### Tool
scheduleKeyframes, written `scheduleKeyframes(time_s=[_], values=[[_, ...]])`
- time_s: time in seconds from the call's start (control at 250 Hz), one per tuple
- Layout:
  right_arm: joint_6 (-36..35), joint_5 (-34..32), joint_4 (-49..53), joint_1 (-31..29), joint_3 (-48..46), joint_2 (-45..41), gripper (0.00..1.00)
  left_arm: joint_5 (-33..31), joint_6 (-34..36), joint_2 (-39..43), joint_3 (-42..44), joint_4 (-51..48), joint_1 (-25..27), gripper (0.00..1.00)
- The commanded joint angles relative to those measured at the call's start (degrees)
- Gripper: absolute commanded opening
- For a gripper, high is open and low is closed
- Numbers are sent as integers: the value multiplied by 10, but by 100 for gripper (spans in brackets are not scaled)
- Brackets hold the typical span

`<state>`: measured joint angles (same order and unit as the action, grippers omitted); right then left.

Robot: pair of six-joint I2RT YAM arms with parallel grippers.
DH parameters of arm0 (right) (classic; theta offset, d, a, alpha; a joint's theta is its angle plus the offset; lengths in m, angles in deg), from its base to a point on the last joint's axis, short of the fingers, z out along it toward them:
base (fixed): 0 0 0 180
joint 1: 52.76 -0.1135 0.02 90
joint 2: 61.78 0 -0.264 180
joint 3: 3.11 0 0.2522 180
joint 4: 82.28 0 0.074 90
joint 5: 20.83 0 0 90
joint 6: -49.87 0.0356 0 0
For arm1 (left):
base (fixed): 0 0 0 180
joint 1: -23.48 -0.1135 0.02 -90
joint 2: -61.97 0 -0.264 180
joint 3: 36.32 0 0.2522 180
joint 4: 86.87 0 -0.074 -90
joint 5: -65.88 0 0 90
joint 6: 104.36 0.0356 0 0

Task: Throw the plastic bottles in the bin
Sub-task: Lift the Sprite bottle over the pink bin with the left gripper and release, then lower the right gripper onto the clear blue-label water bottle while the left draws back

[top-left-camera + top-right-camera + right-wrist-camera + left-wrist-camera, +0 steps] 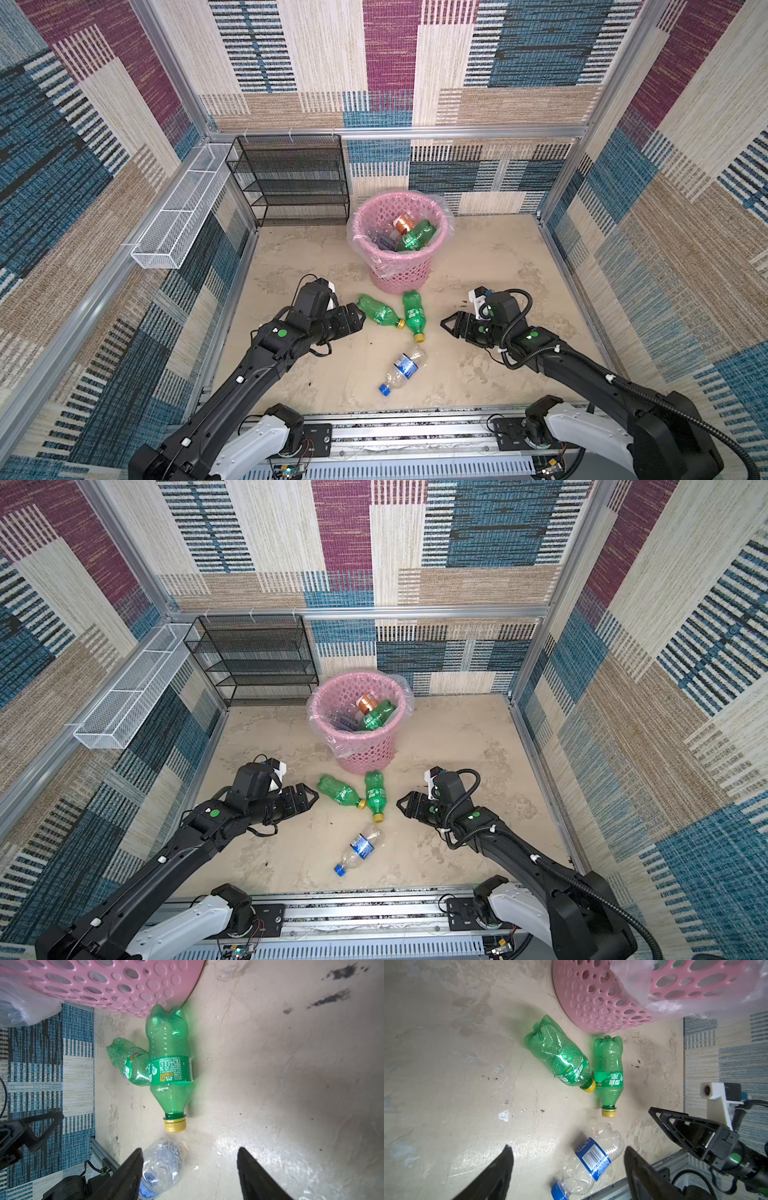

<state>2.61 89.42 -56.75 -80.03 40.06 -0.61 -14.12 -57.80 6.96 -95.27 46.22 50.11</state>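
- Step in hand: between throws, I judge. Some plastic bottles already lie inside the bin (400, 275), among them a green one (417, 237) and an orange-labelled one (404, 223). Three are left on the counter (498, 257).
- Nearest the bin is a green bottle (413, 313) with its base right at the bin's foot and its yellow cap pointing away. I cannot tell whether the base touches the pink wall.
- A second green bottle (379, 311) lies slanted beside the first, a little out from the bin's foot. Its cap is pressed against the first bottle's label.
- A clear bottle with a blue cap (403, 368) lies farther from the bin, its base end close to the first bottle's yellow cap.
- The left claw (357, 318) hovers in the air, just outside the slanted green bottle, on the side away from the other bottles. Its fingers are apart and nothing is between them.
- The right claw (451, 323) faces the same cluster from the opposite side, near the first green bottle. It too is parted and empty.
- Next move, as I judge it: one claw goes onto a bottle's body and closes across its width. The slanted green one suits the left claw.
- The two green bottles touch, so pushing one may roll the other. Lifting clear over the bin's rim and its bag liner then matters.
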Motion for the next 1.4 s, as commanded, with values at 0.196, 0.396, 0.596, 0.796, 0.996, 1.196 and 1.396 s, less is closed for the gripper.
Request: scheduleKeyframes(time_s=[0.196,0.396,0.596,0.796,0.996,1.196,1.396], values=[[34,-11,-28,-53,7,21,73,29,-28,-1,50,57,0,84],[80,-29,-28,-98,1,25,73,32,-35,-3,73,74,0,84],[159,-61,-15,-150,-5,10,74,34,-37,-10,87,89,0,84],[236,-81,-15,-181,-25,-12,77,36,-35,-12,94,97,-1,84],[280,-86,-29,-197,-40,-23,79,36,-32,-10,97,98,-2,84],[302,-84,-46,-216,-37,-12,83,35,-32,-5,104,99,-4,84],[323,-85,-71,-249,-32,21,86,36,-32,-2,106,98,-7,84]])
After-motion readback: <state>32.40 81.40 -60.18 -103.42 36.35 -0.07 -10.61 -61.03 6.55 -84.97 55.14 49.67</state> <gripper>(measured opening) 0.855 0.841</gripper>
